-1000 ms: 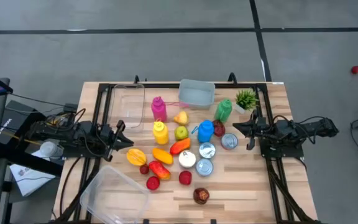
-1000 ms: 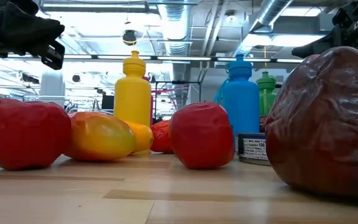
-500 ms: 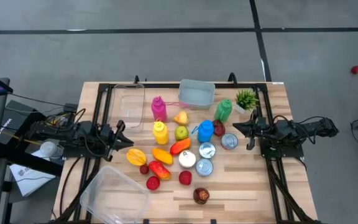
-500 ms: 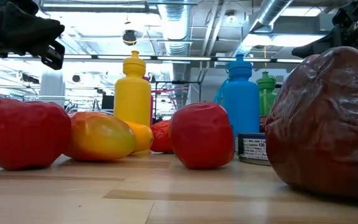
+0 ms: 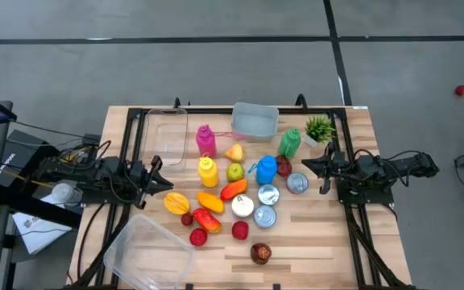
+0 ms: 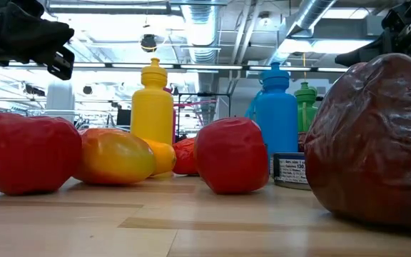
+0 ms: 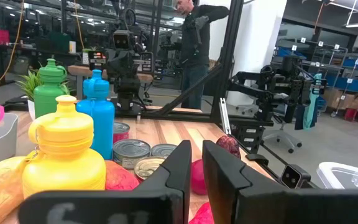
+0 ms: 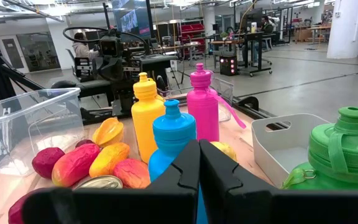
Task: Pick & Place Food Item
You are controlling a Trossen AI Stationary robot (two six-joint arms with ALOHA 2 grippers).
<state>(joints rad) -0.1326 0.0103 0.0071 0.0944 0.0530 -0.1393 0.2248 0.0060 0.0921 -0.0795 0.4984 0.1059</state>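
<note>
change: none, scene static | left gripper (image 5: 161, 179) left of yellow bottle (image 5: 207, 170), jaws nearly closed, empty | right gripper (image 5: 312, 167) right of it, shut, empty | task: pick not begun

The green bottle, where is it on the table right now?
In the high view the green bottle stands toward the table's right rear, between the small green plant and the blue bottle, just ahead of the right gripper.

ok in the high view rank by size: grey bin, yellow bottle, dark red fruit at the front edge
1. grey bin, clearly largest.
2. yellow bottle.
3. dark red fruit, close to the bottle's footprint, so the last two are unsure.
</note>
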